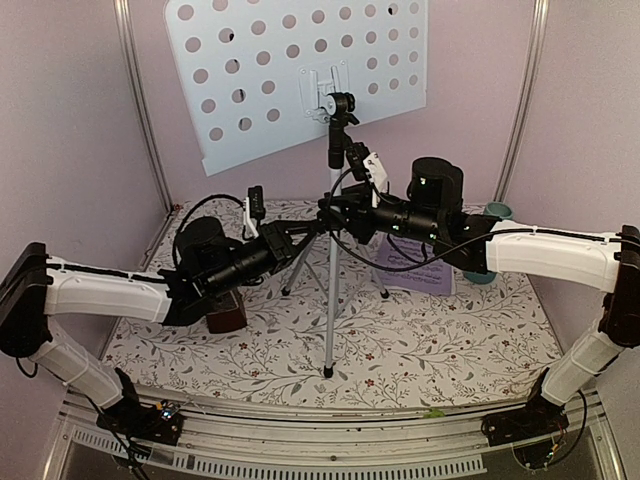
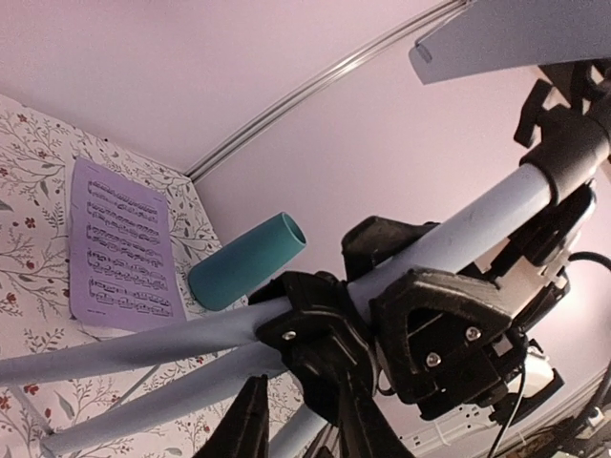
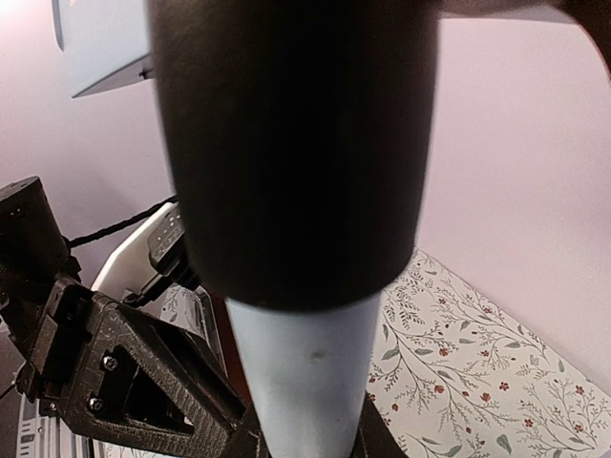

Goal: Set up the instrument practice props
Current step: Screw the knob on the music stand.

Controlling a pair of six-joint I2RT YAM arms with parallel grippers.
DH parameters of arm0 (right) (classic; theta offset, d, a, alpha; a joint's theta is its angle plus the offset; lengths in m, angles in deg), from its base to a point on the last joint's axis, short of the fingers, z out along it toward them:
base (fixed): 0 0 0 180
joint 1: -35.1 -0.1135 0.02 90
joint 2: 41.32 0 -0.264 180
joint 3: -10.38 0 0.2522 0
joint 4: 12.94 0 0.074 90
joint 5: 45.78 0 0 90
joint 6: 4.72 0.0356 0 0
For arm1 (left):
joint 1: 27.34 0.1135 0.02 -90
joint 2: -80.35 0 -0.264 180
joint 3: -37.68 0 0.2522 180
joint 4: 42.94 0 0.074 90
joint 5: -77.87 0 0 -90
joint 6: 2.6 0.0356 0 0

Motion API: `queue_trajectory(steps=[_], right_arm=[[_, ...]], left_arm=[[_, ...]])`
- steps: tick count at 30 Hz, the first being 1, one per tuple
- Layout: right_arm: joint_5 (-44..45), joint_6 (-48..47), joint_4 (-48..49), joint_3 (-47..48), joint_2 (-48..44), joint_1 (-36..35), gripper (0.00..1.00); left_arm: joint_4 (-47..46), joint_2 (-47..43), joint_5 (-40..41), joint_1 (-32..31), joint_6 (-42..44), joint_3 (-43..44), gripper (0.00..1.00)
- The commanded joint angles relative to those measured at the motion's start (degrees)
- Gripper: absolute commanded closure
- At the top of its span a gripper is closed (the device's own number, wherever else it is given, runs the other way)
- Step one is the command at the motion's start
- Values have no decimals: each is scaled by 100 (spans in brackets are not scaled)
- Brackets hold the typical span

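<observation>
The pale-blue perforated metal music stand [image 1: 300, 70] stands upright on its silver tripod legs [image 1: 327, 330] in the middle of the floral-patterned tablecloth [image 1: 440, 350]. Its desk is raised high in front of the back wall. My right gripper [image 1: 338, 212] reaches in from the right, and its jaws are pressed onto the stand's pole just above where the legs branch off. That pole fills my right wrist view. My left gripper [image 1: 300, 233] comes in from the left at the leg hub, and I cannot tell whether its jaws are clamped or only around it. The white-lilac sheet-music page [image 2: 119, 248] lies flat on the cloth to the right of the stand, near the teal cylindrical cup [image 2: 248, 262]. The small dark-red-brown pyramid metronome [image 1: 228, 312] sits on the left side of the cloth, beneath my left forearm.
</observation>
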Motion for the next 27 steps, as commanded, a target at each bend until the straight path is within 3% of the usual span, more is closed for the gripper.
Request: queue_trajectory(steps=[1,21,24,27], right_arm=[[-316,-2,-1331,-301,403,-196,100],[-318,-11,-1331,-309,421,-197,100],[-305,-6,-1331,-316,414,-202,100],[-301,-11,-1331,-317,411,-197,100]], left_arm=[[-341,244,-37,177,-523,-58,74],[54,384,-522,227,-187,341,76],[114,307,-440,227,-88,306,80],[314,281,-471,227,130,369,91]])
